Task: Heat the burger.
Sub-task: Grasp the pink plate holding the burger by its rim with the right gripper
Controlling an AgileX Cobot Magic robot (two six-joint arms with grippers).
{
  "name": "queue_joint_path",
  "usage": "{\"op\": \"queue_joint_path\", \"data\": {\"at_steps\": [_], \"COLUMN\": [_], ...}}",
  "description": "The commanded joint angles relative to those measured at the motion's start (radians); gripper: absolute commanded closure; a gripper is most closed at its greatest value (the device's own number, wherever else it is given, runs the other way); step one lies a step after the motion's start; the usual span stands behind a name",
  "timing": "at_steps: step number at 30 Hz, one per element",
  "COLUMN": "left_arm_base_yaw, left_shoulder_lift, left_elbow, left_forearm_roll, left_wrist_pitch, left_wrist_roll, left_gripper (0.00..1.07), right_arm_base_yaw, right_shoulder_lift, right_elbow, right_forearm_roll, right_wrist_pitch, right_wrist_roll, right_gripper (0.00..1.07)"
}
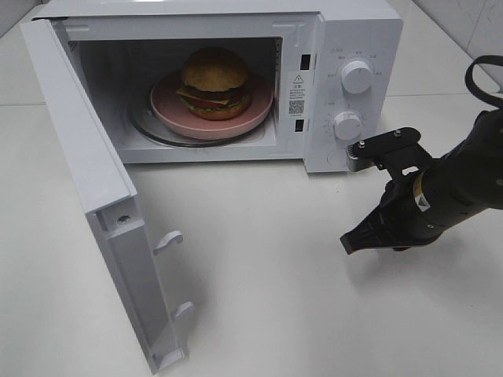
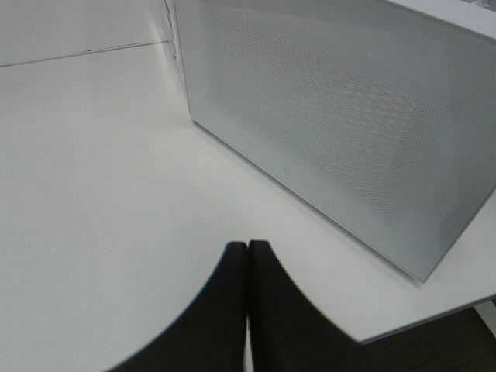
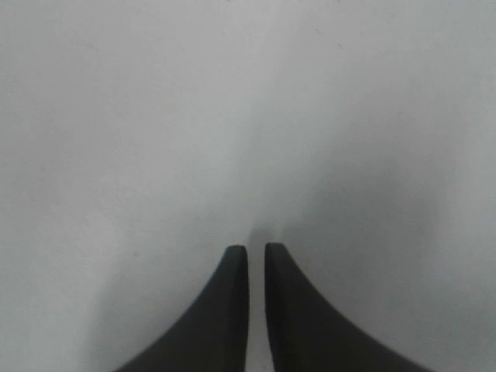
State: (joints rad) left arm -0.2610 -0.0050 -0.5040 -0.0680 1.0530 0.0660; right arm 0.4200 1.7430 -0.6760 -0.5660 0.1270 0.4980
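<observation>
The burger (image 1: 216,82) sits on a pink plate (image 1: 169,111) inside the microwave (image 1: 354,31), on the glass turntable. The microwave door (image 1: 78,157) is swung wide open toward the left side of the bench (image 1: 259,314). 2 round knobs (image 1: 357,76) sit one above the other on the control panel to the right of the opening.

The right hand (image 1: 350,242) hangs low over the bench in front of the control panel, well apart from the burger. Its fingers are nearly together, with only a thin slit between them, and it is grasping nothing.

The left hand (image 2: 247,246) is clenched, fingertips touching and empty, over bare bench near a white dotted panel (image 2: 349,124) of the microwave.
</observation>
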Motion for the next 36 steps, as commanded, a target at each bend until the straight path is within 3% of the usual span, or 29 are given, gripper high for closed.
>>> {"op": "queue_joint_path", "data": {"at_steps": [1,4,6,7,8,9,13,16,26,32,36], "left_arm_base_yaw": [0.003,0.003,0.003,0.003,0.003,0.003,0.003,0.003,0.003,0.003,0.003], "left_shoulder_lift": [-0.022,-0.022,-0.022,-0.022,-0.022,-0.022,-0.022,-0.022,-0.022,-0.022,-0.022], "left_elbow": [0.003,0.003,0.003,0.003,0.003,0.003,0.003,0.003,0.003,0.003,0.003], "left_forearm_roll": [-0.004,-0.004,-0.004,-0.004,-0.004,-0.004,-0.004,-0.004,-0.004,-0.004,-0.004], "left_wrist_pitch": [-0.013,-0.013,-0.013,-0.013,-0.013,-0.013,-0.013,-0.013,-0.013,-0.013,-0.013], "left_wrist_roll": [0.000,0.000,0.000,0.000,0.000,0.000,0.000,0.000,0.000,0.000,0.000], "left_gripper": [1.06,1.06,1.06,1.06,1.06,1.06,1.06,1.06,1.06,1.06,1.06], "right_arm_base_yaw": [-0.001,-0.001,-0.001,-0.001,-0.001,-0.001,-0.001,0.002,0.130,0.211,0.247], "right_shoulder_lift": [-0.008,-0.008,-0.008,-0.008,-0.008,-0.008,-0.008,-0.008,-0.008,-0.008,-0.008], "right_elbow": [-0.052,-0.069,-0.146,-0.146,-0.184,-0.184,-0.277,-0.320,-0.448,-0.524,-0.558], "right_forearm_roll": [0.144,0.207,0.490,0.490,0.621,0.621,0.908,1.011,0.962,0.828,0.752], "right_wrist_pitch": [0.177,0.217,0.376,0.376,0.452,0.452,0.617,0.656,0.550,0.389,0.343], "right_wrist_roll": [-0.147,-0.197,-0.498,-0.498,-0.641,-0.641,-0.952,-1.067,-1.202,-1.203,-1.205], "right_gripper": [0.99,0.99,0.99,0.99,0.98,0.98,0.97,0.96,0.87,0.60,0.54]}}
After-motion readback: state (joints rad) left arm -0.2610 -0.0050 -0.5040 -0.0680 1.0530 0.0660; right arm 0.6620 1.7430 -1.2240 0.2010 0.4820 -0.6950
